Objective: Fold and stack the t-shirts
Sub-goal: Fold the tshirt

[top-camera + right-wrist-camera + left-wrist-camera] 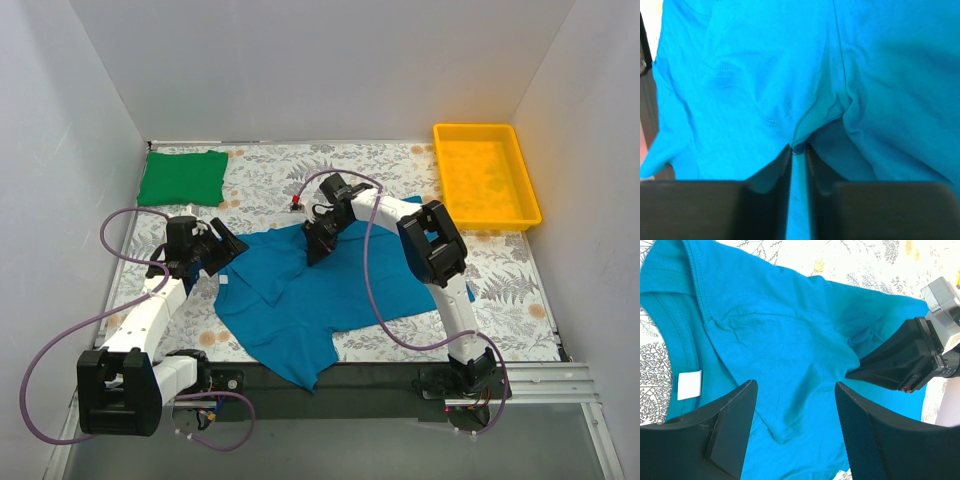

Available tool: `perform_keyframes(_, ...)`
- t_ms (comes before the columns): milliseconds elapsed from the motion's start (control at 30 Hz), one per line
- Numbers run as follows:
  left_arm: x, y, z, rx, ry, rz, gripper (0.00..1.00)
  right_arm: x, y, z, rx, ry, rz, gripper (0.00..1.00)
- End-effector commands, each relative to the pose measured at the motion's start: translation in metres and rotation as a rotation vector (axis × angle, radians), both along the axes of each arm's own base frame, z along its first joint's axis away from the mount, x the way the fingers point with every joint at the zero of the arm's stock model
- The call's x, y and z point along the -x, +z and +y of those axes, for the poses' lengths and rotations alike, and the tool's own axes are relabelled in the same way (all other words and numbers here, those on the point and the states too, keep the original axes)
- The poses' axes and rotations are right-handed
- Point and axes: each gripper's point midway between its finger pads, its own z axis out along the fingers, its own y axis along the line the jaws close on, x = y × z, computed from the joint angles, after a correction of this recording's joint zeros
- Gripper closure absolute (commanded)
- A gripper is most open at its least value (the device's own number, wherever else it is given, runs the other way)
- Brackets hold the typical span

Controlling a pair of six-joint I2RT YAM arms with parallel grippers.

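The teal t-shirt [320,300] lies spread and rumpled in the middle of the table [500,280], creased in soft ridges, one fold drawn up toward its far edge. Its near hem droops over the table's near edge. A white neck label [689,385] shows inside the collar on the left. The green t-shirt [182,178] sits folded into a flat rectangle at the far left corner, well apart.

The right gripper [798,150] pinches a raised fold of the teal cloth between nearly closed jaws. The left gripper [795,385] hangs spread over the shirt near the collar, holding nothing; whether it touches the cloth is unclear.

A yellow tray [480,128] stands at the far right. A small red object [296,203] beyond the shirt is the fitting on the end of a purple cable.
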Motion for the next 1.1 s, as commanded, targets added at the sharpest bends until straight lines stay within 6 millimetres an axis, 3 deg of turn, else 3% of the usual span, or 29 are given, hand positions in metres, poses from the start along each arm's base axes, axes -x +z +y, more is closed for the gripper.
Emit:
perform_keyframes(0,0.001,0.003,0.005,-0.017,0.012,-0.017,0.38,0.003,0.012,0.006,-0.034,0.01,0.006,0.85)
perform_keyframes(100,0.002,0.002,0.005,-0.02,0.011,-0.018,0.39,0.007,0.016,0.002,-0.035,0.01,0.009,0.99)
perform_keyframes(400,0.003,0.003,0.004,-0.022,0.003,-0.022,0.39,0.013,0.034,-0.012,-0.036,-0.025,0.023,0.99)
perform_keyframes(633,0.003,0.0,0.003,-0.018,-0.003,-0.013,0.39,0.004,0.026,-0.023,0.022,-0.067,0.004,0.99)
perform_keyframes(867,-0.002,-0.007,0.011,-0.047,0.038,0.021,0.39,-0.01,0.015,-0.038,0.123,-0.093,-0.064,0.76)
perform_keyframes(1067,-0.038,-0.009,0.033,-0.087,0.153,0.042,0.4,-0.025,0.029,-0.065,0.139,-0.109,-0.17,0.61)
